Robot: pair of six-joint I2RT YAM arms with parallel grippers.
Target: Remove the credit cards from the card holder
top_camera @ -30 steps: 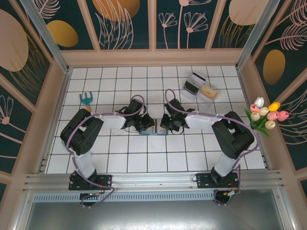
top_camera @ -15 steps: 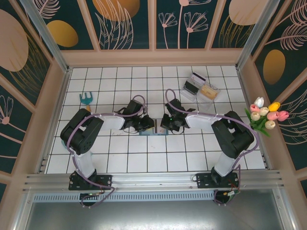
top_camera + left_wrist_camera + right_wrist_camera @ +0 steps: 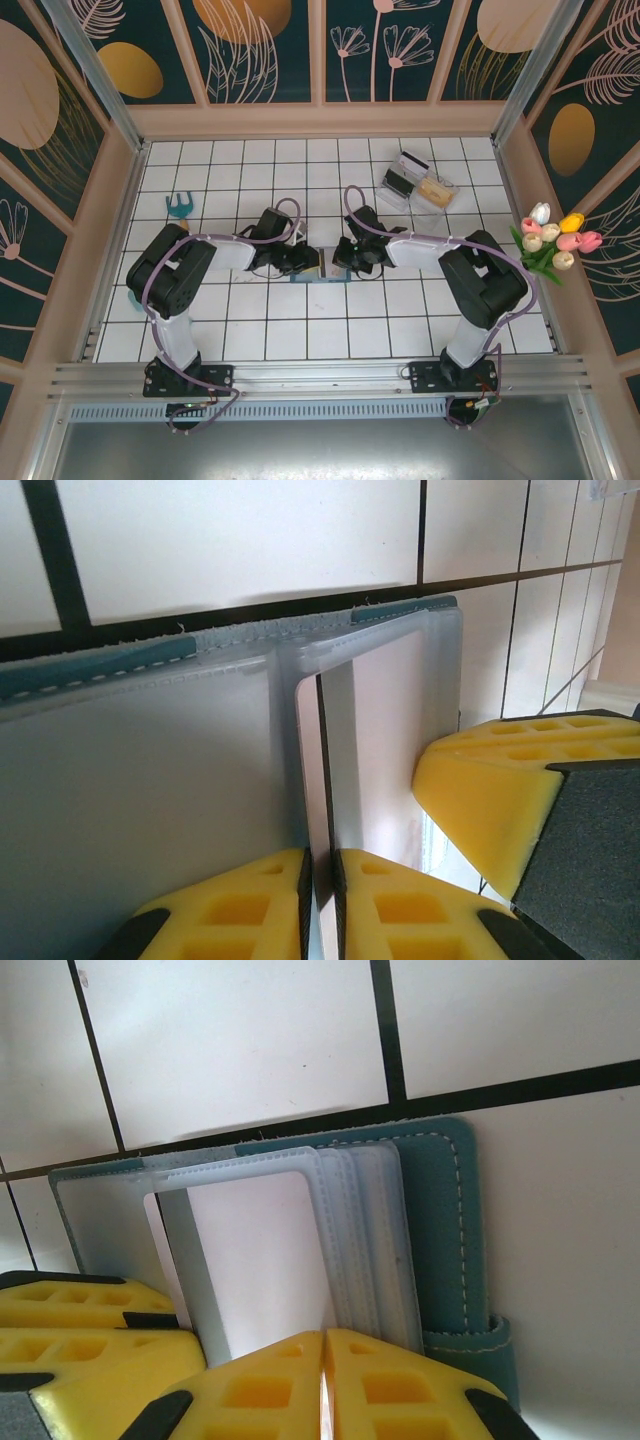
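Teal card holder (image 3: 440,1220) lies on tiles. At its 1 end, my left gripper (image 3: 320,865) is closing on pale credit card (image 3: 308,780), not yet clear of sleeve. At opposite end, my right gripper (image 3: 323,1345) pinches clear sleeves. I judge 0 cards out.

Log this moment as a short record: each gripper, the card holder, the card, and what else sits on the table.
left gripper: nearly shut, closing on the edge of a credit card
credit card: pale, thin, partly inside a clear sleeve
right gripper: shut on the clear sleeves
card holder: teal, lying on the tiled table, sleeves fanned
elsewhere: clear tray far right, teal tool far left, tulips at the right wall
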